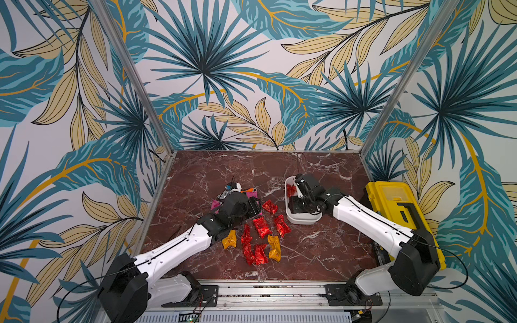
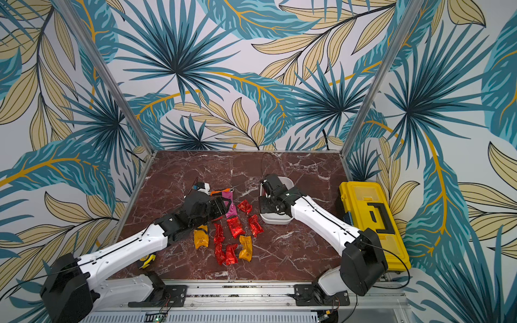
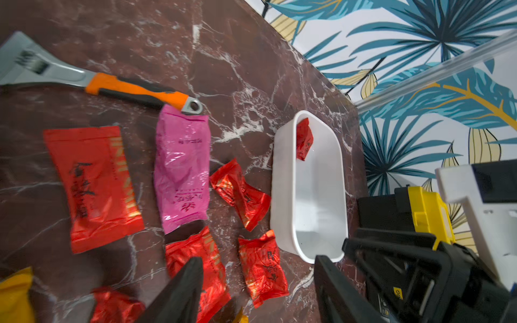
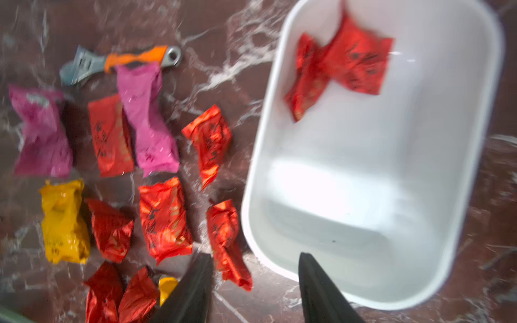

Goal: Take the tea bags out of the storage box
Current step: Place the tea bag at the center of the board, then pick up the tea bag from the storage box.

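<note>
Red foil dominates the tea bags [image 1: 261, 227]: shiny crinkled sachets, a few orange-yellow or magenta, spread on the marble table [image 1: 321, 251] left of centre. Bare tabletop lies near and right of them. Their dark print is too creased to read. The left gripper [image 3: 257, 260] hangs over them, jaws apart and empty. Just right, the white storage box [image 1: 300, 219] holds two red sachets [image 4: 361, 67] at its far end. The right gripper [image 4: 255, 255] hovers over the box, jaws apart and empty. Beyond the bags lies an orange-handled wrench [image 3: 134, 89].
</note>
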`<state>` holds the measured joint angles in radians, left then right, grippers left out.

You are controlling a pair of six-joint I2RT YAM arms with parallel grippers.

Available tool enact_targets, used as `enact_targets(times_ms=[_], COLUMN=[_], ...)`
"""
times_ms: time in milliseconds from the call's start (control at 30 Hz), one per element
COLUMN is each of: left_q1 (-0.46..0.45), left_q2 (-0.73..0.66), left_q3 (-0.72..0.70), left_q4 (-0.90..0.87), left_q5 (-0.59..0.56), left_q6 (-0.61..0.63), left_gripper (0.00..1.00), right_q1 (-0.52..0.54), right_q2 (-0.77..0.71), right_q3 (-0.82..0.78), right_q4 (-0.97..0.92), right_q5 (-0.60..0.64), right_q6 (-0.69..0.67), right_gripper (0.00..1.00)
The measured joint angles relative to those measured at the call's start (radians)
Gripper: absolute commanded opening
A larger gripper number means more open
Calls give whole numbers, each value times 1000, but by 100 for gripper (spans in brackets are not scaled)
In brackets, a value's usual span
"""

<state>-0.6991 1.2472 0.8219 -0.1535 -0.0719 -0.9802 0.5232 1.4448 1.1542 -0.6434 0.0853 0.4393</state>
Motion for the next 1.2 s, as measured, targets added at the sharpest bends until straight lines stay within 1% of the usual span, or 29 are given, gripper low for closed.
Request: enact_targets(times_ms=[133, 233, 333, 433, 500, 600, 767, 1000, 1200], left_q1=[-20, -51, -89, -120, -132, -147, -150, -149, -149], left_q2=[145, 271, 420, 565, 647, 763, 935, 1057, 1149], left_q3=[140, 278, 463, 649, 752, 891, 1101, 1223, 1333], left_q4=[-5, -38, -108, -195, -255, -348, -494, -564, -591], left_q5=[55, 76, 82, 79, 68, 40, -39, -151, -188], left_q6=[53, 101, 166, 241, 287, 351, 425, 483, 505], left_gripper=[66, 66, 66, 63, 60, 59, 56, 53, 50], right_q1=[-143, -230, -298, -345, -362, -372, -375, -380, -385], right_q2=[-24, -40, -76, -125, -153, -177, -187, -190, -211], right_q3=[-46, -89, -143, -191, -210, -224, -246, -267, -278], right_q4=[2, 3, 8, 11, 12, 18, 32, 43, 44], right_q5=[4, -6, -24, -40, -49, -57, -72, -79, -83], right_q6=[53, 93, 127, 149, 156, 160, 160, 160, 159], right_gripper=[55, 55, 55, 55, 55, 55, 55, 55, 55])
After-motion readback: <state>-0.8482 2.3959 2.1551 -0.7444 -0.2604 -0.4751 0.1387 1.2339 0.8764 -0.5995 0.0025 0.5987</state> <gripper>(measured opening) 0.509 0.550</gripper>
